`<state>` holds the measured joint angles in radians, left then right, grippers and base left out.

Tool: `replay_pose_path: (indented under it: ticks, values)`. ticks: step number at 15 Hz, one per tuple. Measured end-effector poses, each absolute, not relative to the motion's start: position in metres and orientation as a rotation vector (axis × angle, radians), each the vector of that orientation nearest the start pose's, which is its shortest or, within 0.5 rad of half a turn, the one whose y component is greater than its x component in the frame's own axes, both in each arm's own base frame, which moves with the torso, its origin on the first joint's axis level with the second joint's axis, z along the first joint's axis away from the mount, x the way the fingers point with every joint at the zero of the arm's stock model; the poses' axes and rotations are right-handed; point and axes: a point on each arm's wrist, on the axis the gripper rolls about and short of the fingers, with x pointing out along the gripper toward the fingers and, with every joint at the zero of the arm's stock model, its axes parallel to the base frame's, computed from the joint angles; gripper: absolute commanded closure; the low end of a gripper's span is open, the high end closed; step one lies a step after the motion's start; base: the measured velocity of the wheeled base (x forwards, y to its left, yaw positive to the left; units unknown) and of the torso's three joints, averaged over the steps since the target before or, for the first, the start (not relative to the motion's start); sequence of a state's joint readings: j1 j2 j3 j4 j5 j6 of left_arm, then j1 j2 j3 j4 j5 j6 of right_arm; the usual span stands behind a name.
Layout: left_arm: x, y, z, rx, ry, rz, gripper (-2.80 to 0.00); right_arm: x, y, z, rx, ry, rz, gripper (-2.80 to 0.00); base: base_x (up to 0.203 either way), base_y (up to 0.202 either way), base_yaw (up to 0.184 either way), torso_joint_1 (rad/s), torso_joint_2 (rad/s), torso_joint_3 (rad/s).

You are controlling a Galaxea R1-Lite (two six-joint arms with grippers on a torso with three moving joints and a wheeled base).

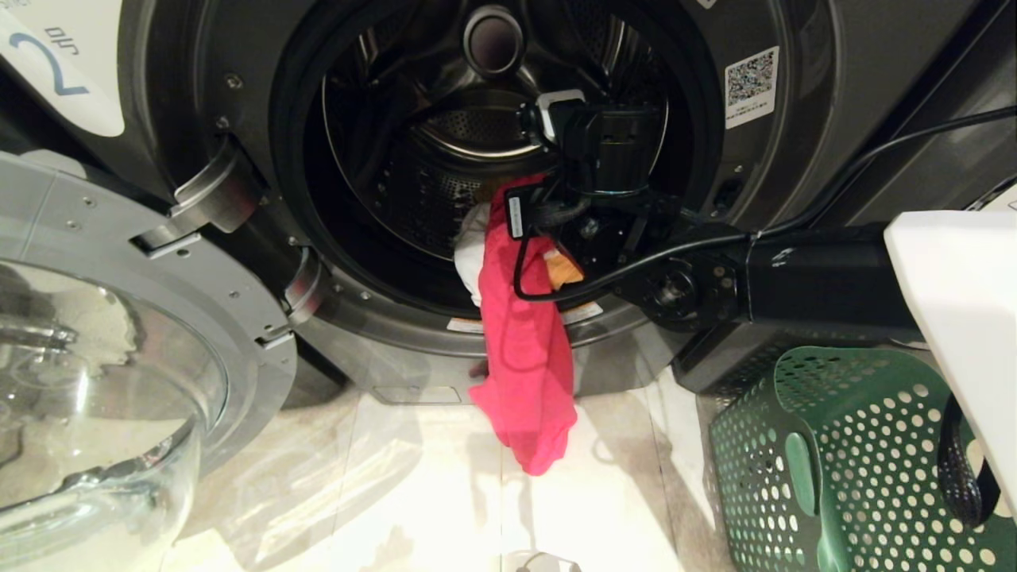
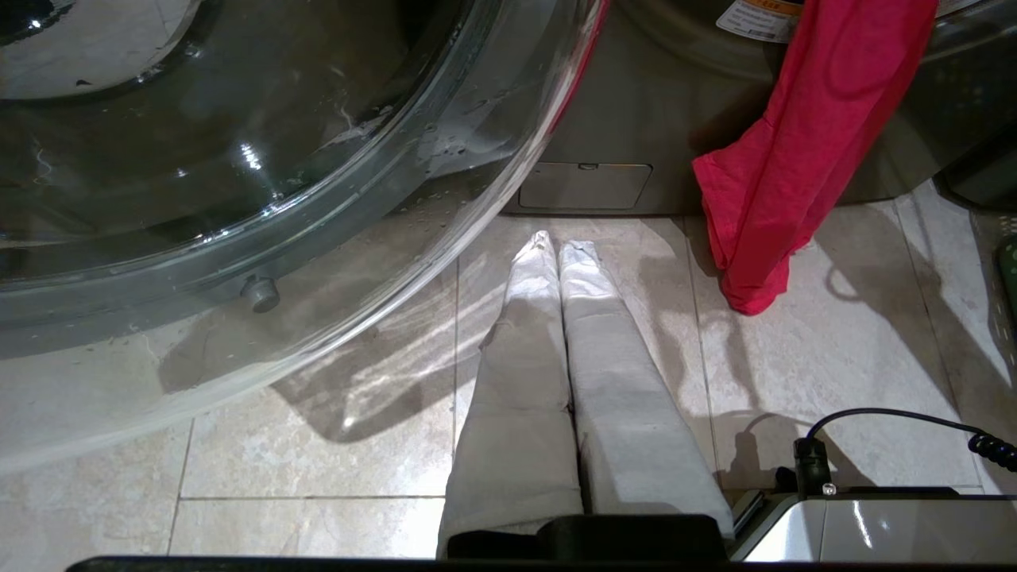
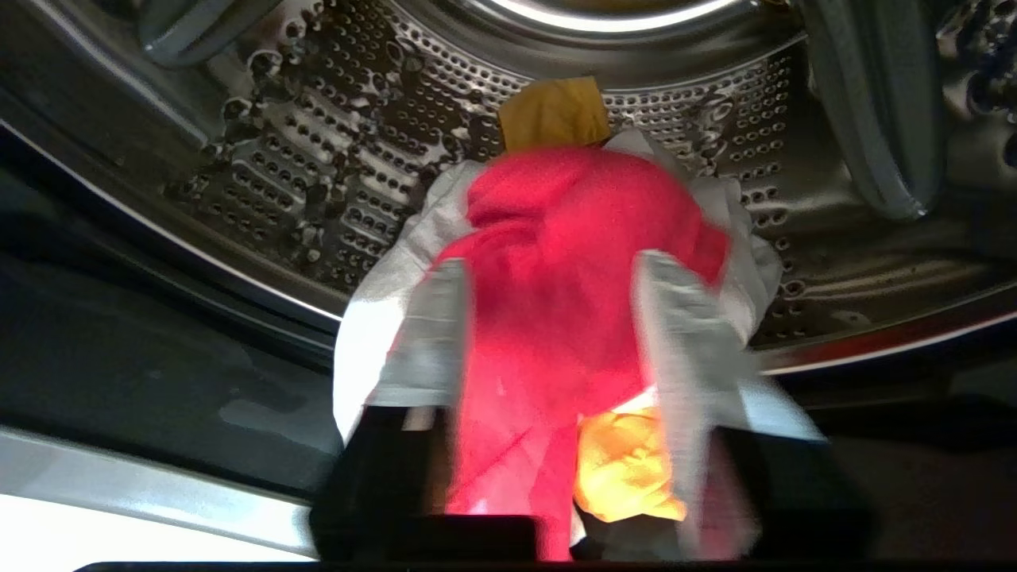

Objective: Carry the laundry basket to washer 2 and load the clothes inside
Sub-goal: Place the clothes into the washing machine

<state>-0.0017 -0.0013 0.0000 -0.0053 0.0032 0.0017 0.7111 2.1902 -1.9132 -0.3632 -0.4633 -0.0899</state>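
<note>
Right gripper (image 3: 548,318) at washer 2 (image 1: 794,159), drum mouth.
Its jaws stand parted around the clothes (image 1: 524,349), grip uncertain; pink garment hangs outside. Left gripper (image 2: 560,254) closed, empty.

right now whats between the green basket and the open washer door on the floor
Bare floor tile, with only the pink-red garment hanging over it from washer 2's drum, seen in the head view.

Pink-red garment (image 1: 524,357), white garment (image 1: 470,254), yellow-orange garment (image 1: 564,270), green hole-dotted laundry basket (image 1: 842,469), dark grey washer 2 (image 1: 802,159)
</note>
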Motion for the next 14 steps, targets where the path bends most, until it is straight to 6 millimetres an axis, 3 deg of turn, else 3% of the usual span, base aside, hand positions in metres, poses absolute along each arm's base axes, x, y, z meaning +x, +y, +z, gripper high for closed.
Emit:
replay_pose_path:
  ticks: [4,6,11,14]
  values:
    - [-0.023,0.000,0.076,0.002,-0.007,0.001,0.00,0.354,0.291,0.276,-0.054,-0.061,0.245,-2.80,0.000,0.000,0.000,0.000,0.00,0.000]
    - [-0.023,0.000,0.076,0.002,-0.007,0.001,0.00,0.344,0.284,0.263,-0.102,0.032,0.257,-2.80,0.000,0.000,0.000,0.000,0.00,0.000]
    - [-0.023,0.000,0.076,0.002,-0.007,0.001,0.00,0.288,0.262,0.218,-0.135,0.360,0.300,-2.80,0.000,0.000,0.000,0.000,0.00,0.000]
    - [-0.023,0.000,0.076,0.002,-0.007,0.001,0.00,0.258,0.255,0.204,-0.123,0.510,0.319,-2.80,0.000,0.000,0.000,0.000,0.00,0.000]
